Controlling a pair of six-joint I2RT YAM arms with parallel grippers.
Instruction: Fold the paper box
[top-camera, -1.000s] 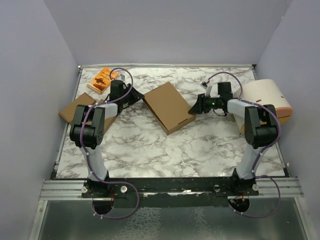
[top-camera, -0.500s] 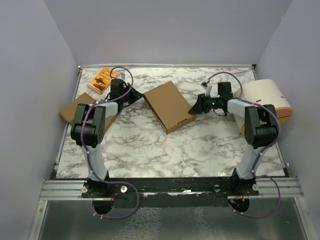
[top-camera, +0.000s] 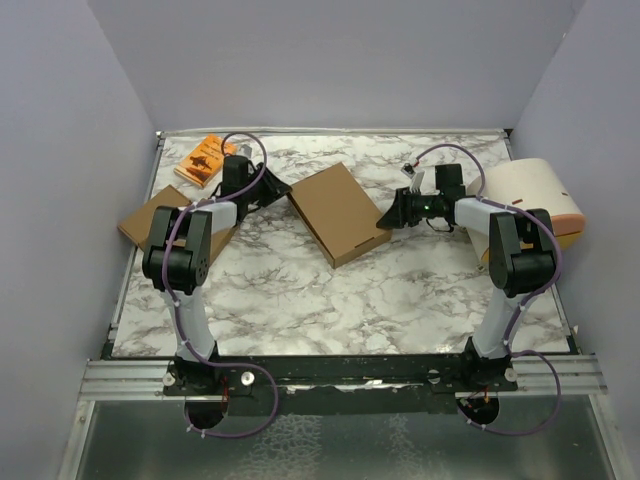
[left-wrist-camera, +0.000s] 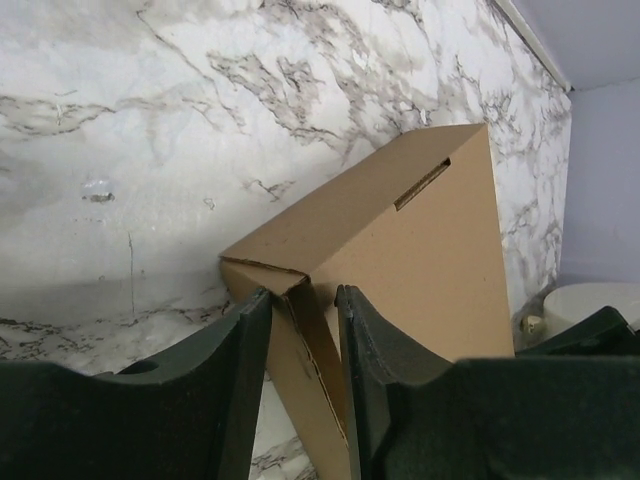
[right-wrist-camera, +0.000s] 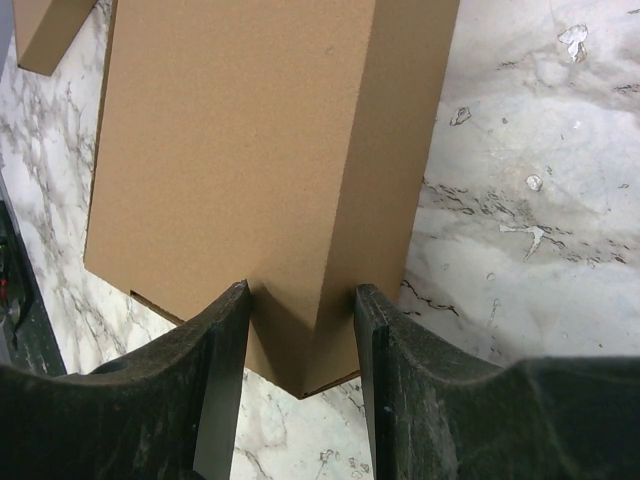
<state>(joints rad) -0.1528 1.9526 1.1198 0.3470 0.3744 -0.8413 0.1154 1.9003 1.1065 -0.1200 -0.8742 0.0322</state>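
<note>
Top view: paper box (top-camera: 338, 213) closed flat on marble table (top-camera: 300, 300), held between left gripper (top-camera: 281, 188) and right gripper (top-camera: 385, 218); left wrist: fingers (left-wrist-camera: 245, 340) nipped onto raised corner flap of paper box (left-wrist-camera: 420, 250); right wrist: fingers (right-wrist-camera: 225, 340) clamped across near corner of paper box (right-wrist-camera: 240, 150).

**Bright, even light; soft focus up close**

We see diffuse light from above across the marble table (top-camera: 330, 300), throwing only faint shadows. In our left wrist view the left gripper (left-wrist-camera: 303, 293) looms dark and blurred up close, while the paper box (left-wrist-camera: 420, 250) is crisp.
</note>
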